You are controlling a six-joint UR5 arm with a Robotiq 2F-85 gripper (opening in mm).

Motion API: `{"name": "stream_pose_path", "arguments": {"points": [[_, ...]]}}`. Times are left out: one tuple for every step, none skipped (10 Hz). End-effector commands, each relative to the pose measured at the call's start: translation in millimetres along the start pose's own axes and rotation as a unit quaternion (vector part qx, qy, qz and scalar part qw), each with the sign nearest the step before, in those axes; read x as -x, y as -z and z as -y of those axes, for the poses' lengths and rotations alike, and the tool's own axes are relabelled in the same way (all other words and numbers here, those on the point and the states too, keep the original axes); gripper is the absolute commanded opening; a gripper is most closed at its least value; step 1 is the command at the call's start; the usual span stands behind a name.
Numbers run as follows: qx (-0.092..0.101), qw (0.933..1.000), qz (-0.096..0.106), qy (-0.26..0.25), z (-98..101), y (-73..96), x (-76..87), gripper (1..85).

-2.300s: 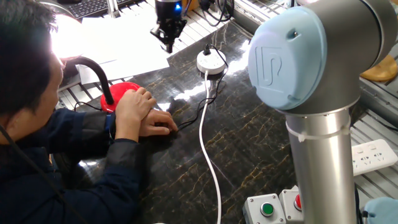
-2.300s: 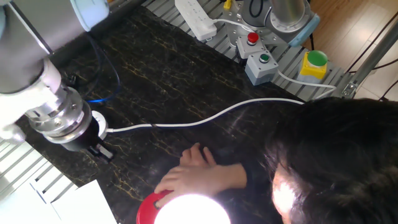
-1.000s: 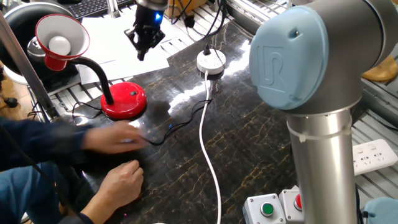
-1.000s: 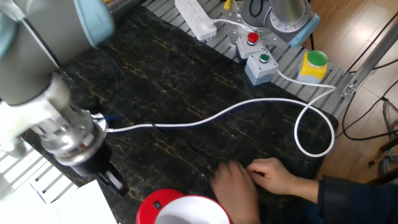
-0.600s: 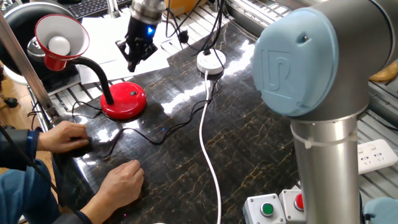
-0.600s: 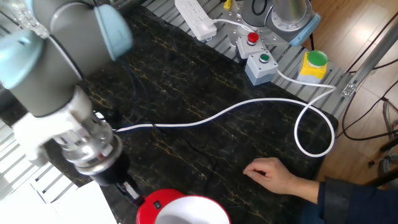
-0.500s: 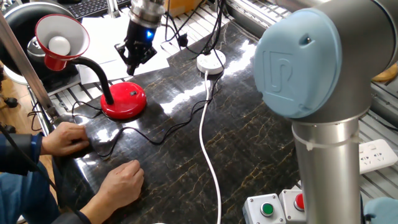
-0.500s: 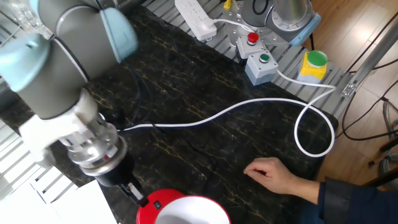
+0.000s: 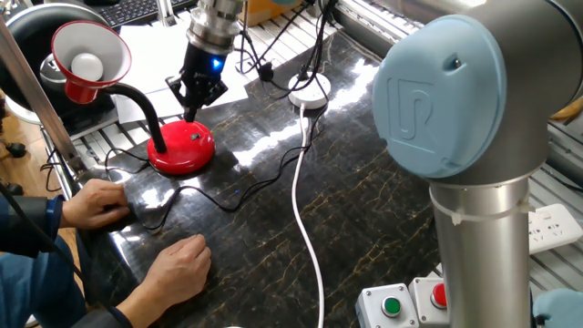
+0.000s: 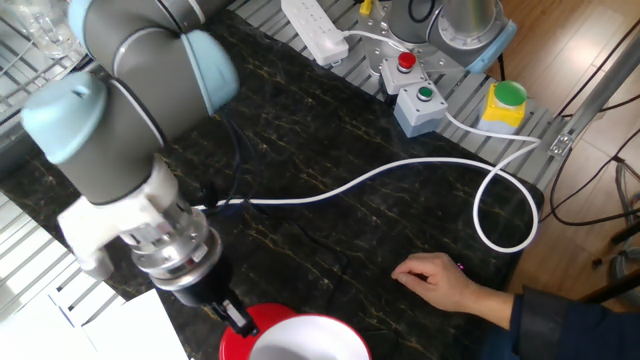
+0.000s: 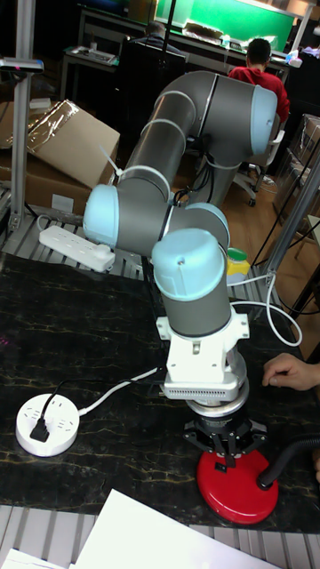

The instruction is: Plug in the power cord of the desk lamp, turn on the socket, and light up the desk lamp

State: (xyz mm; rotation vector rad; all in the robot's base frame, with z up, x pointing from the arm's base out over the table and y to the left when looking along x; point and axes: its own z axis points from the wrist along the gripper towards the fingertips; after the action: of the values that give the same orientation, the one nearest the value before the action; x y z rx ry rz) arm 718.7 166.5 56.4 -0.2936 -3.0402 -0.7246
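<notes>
The desk lamp stands at the table's left, with its red base (image 9: 182, 148), black gooseneck and red shade (image 9: 86, 50); the bulb shows no glow. My gripper (image 9: 189, 113) points down at a slant with its fingers shut and the tips at or just above the top of the base (image 11: 236, 493). It holds nothing. The round white socket (image 9: 310, 89) lies farther back, and a small black plug (image 11: 40, 431) sits in its face. The thin black power cord (image 9: 228, 196) runs loosely from the base across the dark tabletop. In the other fixed view my gripper (image 10: 235, 318) hangs over the base, and the arm hides the socket.
A person's two hands (image 9: 96, 202) (image 9: 178, 264) rest near the table's front left edge. The socket's thick white cable (image 9: 305, 210) crosses the table. A white power strip (image 10: 315, 28), button boxes (image 10: 420, 105) and a yellow box with a green button (image 10: 508, 100) sit beyond the far edge.
My gripper has moved from beside the socket over to the lamp base and come down onto it. The person's hands left the base, and the lamp's bright glow is gone.
</notes>
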Motion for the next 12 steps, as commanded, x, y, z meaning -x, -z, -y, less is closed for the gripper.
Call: {"name": "stream_pose_path", "arguments": {"points": [[-0.004, 1.0000, 0.001, 0.000, 4.4, -12.0, -3.1, 1.0], [-0.006, 1.0000, 0.001, 0.001, 6.4, -13.7, -2.1, 1.0], [-0.007, 1.0000, 0.002, 0.002, 7.9, -16.9, -2.1, 1.0], [-0.009, 0.9999, 0.005, 0.003, 10.2, -19.6, -1.9, 1.0], [-0.011, 0.9999, 0.005, 0.004, 12.5, -20.5, -2.0, 1.0], [-0.011, 0.9999, 0.005, 0.004, 12.7, -20.7, -2.2, 1.0], [-0.012, 0.9999, 0.006, 0.004, 13.2, -20.8, -1.7, 1.0], [-0.014, 0.9999, 0.006, 0.005, 14.4, -20.9, -1.3, 1.0], [-0.014, 0.9999, 0.006, 0.007, 15.1, -21.2, -1.1, 1.0], [-0.014, 0.9999, 0.006, 0.008, 15.9, -21.5, -0.8, 1.0], [-0.014, 0.9999, 0.007, 0.008, 16.0, -22.1, -0.3, 1.0], [-0.014, 0.9998, 0.008, 0.009, 16.3, -22.4, -0.4, 1.0]]}}
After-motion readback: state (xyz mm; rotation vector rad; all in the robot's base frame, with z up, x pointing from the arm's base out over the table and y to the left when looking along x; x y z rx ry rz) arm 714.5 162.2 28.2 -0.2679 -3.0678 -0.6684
